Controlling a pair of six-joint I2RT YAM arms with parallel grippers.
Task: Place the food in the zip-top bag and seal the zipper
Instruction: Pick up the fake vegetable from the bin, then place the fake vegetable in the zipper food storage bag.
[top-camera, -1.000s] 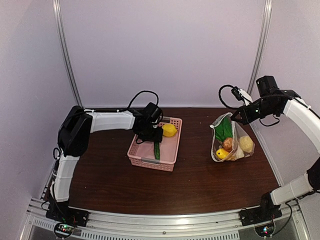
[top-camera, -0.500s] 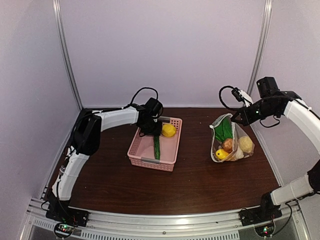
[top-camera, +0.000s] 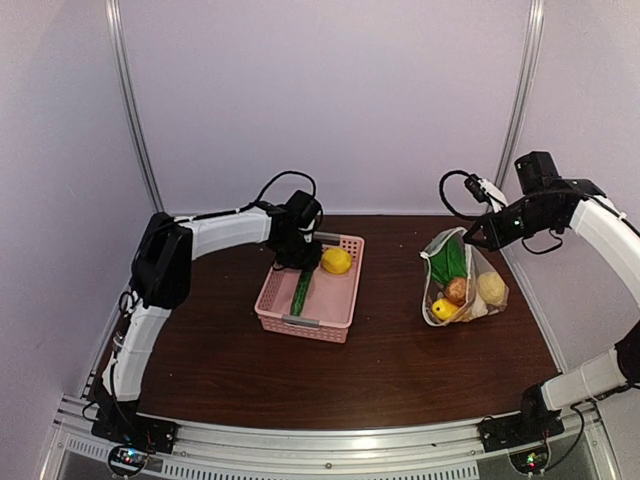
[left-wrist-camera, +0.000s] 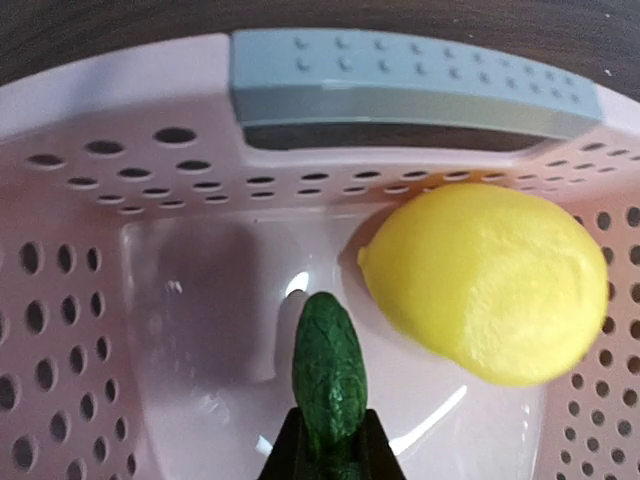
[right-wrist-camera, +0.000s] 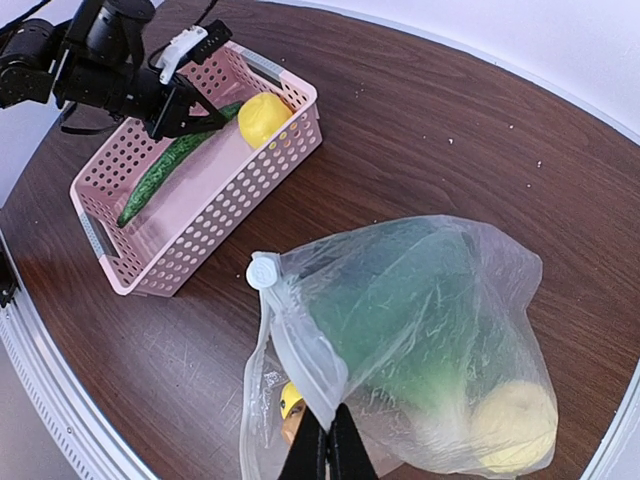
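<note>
In the pink basket (top-camera: 300, 322) lie a long green cucumber (top-camera: 301, 289) and a yellow lemon (top-camera: 336, 261). My left gripper (left-wrist-camera: 328, 455) is shut on the cucumber's (left-wrist-camera: 328, 370) far end, with the lemon (left-wrist-camera: 490, 280) just to its right. On the right the zip-top bag (top-camera: 462, 280) hangs upright and holds a green leafy vegetable (top-camera: 447, 260), a brown round piece (top-camera: 456, 289), a pale round piece and a lemon. My right gripper (right-wrist-camera: 328, 440) is shut on the bag's mouth edge at the zipper (right-wrist-camera: 300, 350), which gapes open toward the basket.
The basket (left-wrist-camera: 120, 180) has perforated walls and a grey-blue handle (left-wrist-camera: 410, 85) on its far end. Dark wooden table (top-camera: 380, 360) runs between basket and bag. White walls and metal posts close in the back and sides.
My left gripper has closed on the cucumber's far end, and the cucumber has swung to a slant in the basket. The right arm and bag have not moved.
</note>
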